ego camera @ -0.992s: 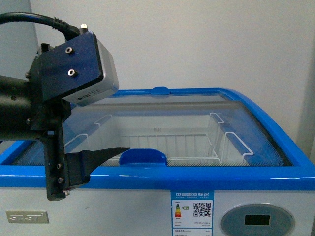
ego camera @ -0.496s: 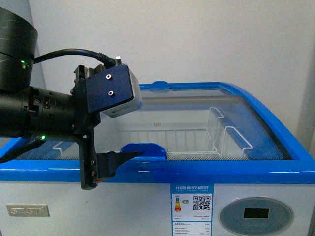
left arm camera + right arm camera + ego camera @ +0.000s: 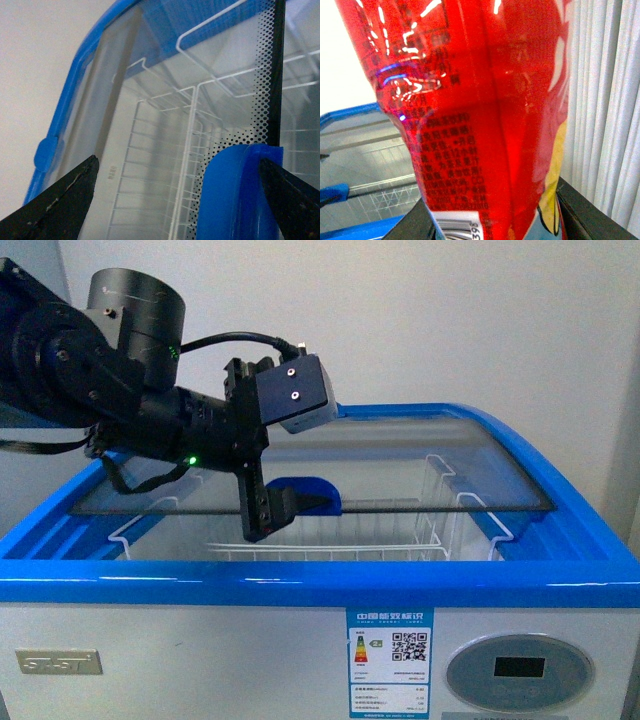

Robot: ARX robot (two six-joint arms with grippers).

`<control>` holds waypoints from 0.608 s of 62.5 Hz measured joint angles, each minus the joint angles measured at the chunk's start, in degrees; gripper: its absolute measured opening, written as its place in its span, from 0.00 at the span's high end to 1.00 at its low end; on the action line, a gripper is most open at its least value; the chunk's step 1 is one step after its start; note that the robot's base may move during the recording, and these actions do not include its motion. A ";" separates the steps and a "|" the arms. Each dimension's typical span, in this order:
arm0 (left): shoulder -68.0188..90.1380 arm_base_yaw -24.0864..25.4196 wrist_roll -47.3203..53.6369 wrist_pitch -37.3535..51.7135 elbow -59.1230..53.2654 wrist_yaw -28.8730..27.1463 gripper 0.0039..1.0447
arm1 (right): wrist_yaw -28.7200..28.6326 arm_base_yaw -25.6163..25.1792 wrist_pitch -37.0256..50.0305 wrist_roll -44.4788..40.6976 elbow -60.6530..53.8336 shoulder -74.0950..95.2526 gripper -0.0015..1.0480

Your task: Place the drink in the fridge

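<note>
The fridge (image 3: 320, 585) is a white chest cooler with a blue rim and a sliding glass lid (image 3: 420, 475). The lid is pushed back, so the front part is open over white wire baskets (image 3: 330, 552). My left gripper (image 3: 318, 502) is open, its fingers either side of the lid's blue handle (image 3: 300, 488). In the left wrist view the handle (image 3: 235, 195) stands between the black fingertips (image 3: 62, 200). My right gripper (image 3: 492, 220) is shut on the red drink bottle (image 3: 470, 115), which fills the right wrist view. The right arm is out of the front view.
A pale wall stands behind the fridge. A control panel (image 3: 520, 670) and an energy label (image 3: 390, 650) are on its front. In the right wrist view, white vertical blinds (image 3: 605, 100) hang at one side and the fridge's blue rim (image 3: 350, 115) shows behind the bottle.
My left arm has moved away from the camera with the blue handle, sliding the glass lid back. The front of the fridge now stands open over the baskets.
</note>
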 joint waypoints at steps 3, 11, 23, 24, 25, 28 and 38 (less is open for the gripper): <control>2.51 0.00 0.11 -0.13 4.15 -1.27 0.08 | 0.00 0.00 0.00 0.00 0.00 0.00 0.61; 8.00 0.00 0.15 1.66 12.66 -5.40 0.08 | 0.00 0.00 0.00 0.00 0.00 0.00 0.61; 17.42 0.79 -0.61 10.82 25.18 -17.68 0.08 | 0.04 0.00 0.00 0.00 0.00 0.00 0.61; 17.53 0.83 -0.79 11.65 25.27 -18.03 0.08 | 0.02 0.00 0.00 0.00 0.00 0.00 0.61; 17.64 0.85 -1.42 12.44 25.27 -19.12 0.08 | 0.02 0.00 0.00 0.00 0.00 0.00 0.61; 18.05 0.96 -3.32 15.34 25.24 -21.73 0.08 | 0.02 0.00 0.00 0.00 0.00 0.00 0.61; 15.17 1.46 -13.88 19.96 19.85 -29.99 0.08 | 0.02 0.00 0.00 0.00 0.00 0.00 0.61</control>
